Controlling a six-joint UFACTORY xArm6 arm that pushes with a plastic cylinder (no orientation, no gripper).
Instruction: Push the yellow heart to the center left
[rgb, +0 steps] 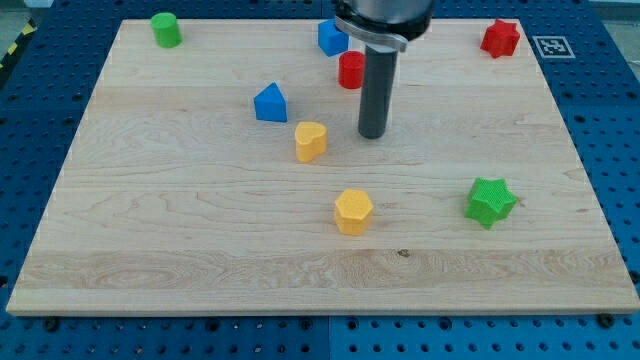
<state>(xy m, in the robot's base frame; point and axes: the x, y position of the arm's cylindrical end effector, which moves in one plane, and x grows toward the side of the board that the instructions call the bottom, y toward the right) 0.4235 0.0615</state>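
Our tip (372, 134) stands just right of the yellow heart (311, 141), near the tabletop (150, 230) centre; we have no hand. Pushing left, the heart may strike the blue block (270, 104) and turn aside.

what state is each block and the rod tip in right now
my tip: down on the board, right of the yellow heart, apart from it
yellow heart: near centre, untouched
yellow hexagon: free
blue block: free
red block: partly hidden by rod
green star: free
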